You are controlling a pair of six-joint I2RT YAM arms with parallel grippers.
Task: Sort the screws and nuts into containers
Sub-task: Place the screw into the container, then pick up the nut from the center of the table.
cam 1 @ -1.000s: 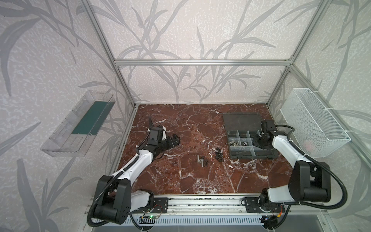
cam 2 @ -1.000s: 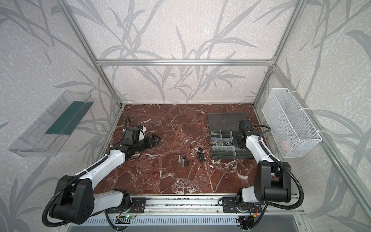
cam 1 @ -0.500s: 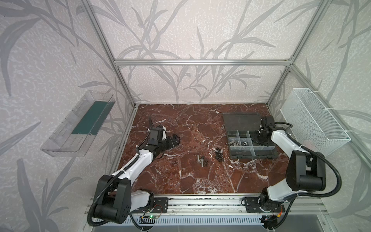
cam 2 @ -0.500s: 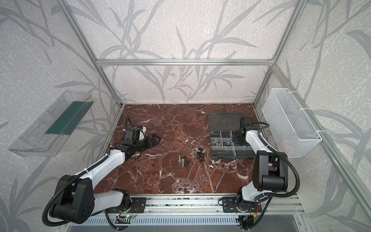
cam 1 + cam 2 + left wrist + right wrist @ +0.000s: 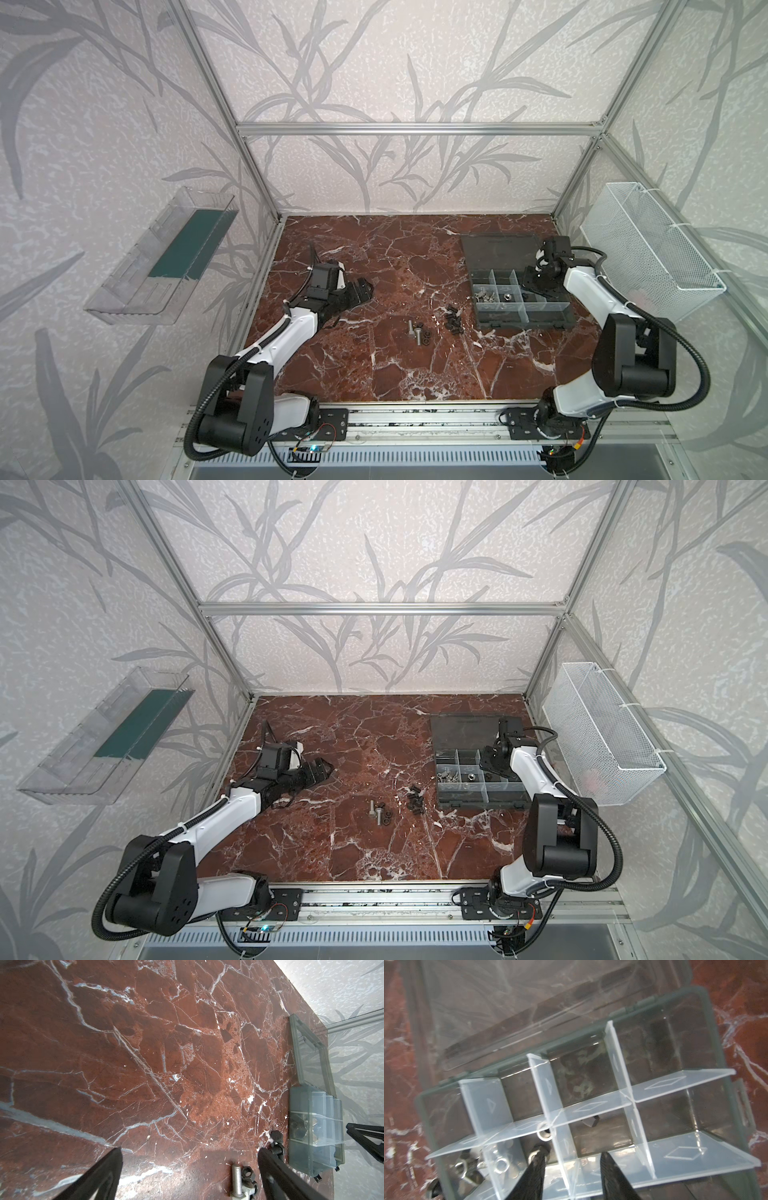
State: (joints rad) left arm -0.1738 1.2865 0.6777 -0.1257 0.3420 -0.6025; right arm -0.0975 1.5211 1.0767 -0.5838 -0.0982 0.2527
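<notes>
Handling: screws [image 5: 236, 1179] likely light, rigid, slippery
Hold: across threaded shaft
Right gripper [image 5: 571, 1153]: spread, empty, above containers [image 5: 683, 1078]
Left gripper [image 5: 189, 1149]: spread, empty

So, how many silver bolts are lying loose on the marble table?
2. One silver bolt lies mid-table beside the other, next to black nuts. The organiser box holds more silver pieces, too small to name.

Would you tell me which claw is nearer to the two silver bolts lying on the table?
Left. The left claw is close beside the silver bolts; the right claw is over the organiser box, farther off.
</notes>
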